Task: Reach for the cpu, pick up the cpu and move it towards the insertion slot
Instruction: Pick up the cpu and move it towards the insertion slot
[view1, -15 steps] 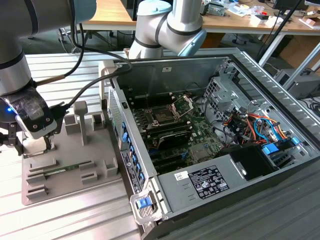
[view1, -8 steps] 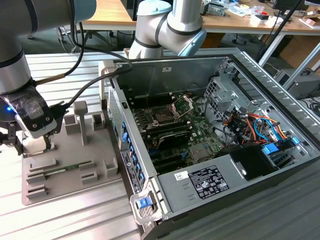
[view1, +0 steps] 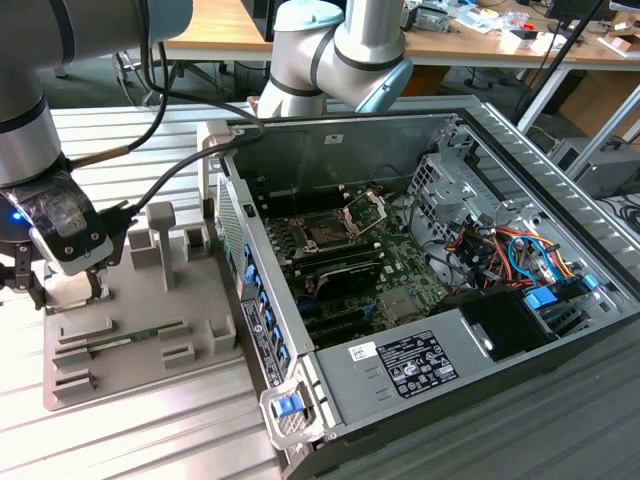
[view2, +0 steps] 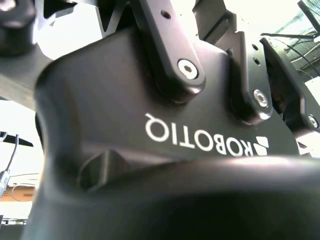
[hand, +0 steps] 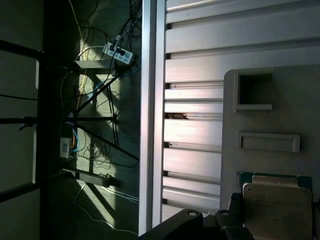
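- Above the grey tray, the gripper hangs low; it is partly open.
- On the tray, the cpu lies flat in a recess, directly under the gripper.
- Well apart from the tray, the insertion slot sits inside the open computer case.

Your cpu lay flat on the grey tray, pale silver face up, with a green edge showing along one side. Your insertion slot, a dark square, sat just above the exterior view's centre, its shiny silver frame at its upper right.
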